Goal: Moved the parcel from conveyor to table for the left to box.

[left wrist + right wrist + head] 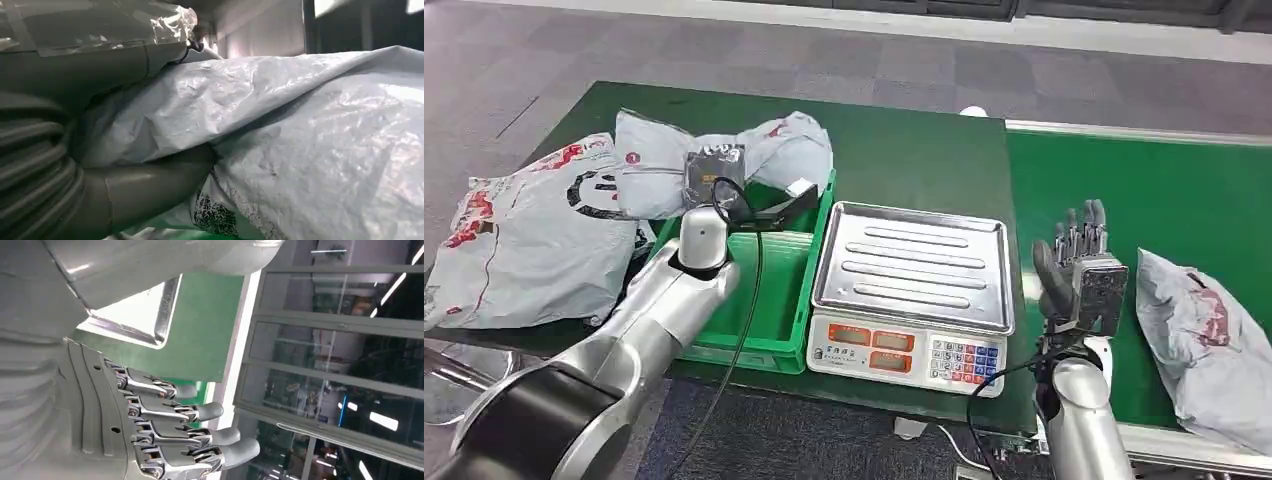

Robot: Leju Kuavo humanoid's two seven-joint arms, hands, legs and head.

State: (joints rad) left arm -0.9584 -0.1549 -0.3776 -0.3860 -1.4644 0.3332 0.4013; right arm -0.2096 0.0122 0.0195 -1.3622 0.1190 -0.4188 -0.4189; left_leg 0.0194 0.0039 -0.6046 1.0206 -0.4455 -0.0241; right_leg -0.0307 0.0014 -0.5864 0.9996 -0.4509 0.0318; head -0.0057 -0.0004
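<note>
Grey parcel (724,160) lies over the green box's (764,335) far edge. The left wrist view shows the left hand (125,185) grasping it. Right hand (1079,270) hangs released beside the scale (914,290).

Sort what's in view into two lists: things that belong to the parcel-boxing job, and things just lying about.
Part of the job:
- grey parcel gripped by the left hand over the green box
- parcel on the conveyor
- right hand, fingers spread, holding nothing
- conveyor

Lying about:
- scale on the table
- large printed bag left of the box
</note>
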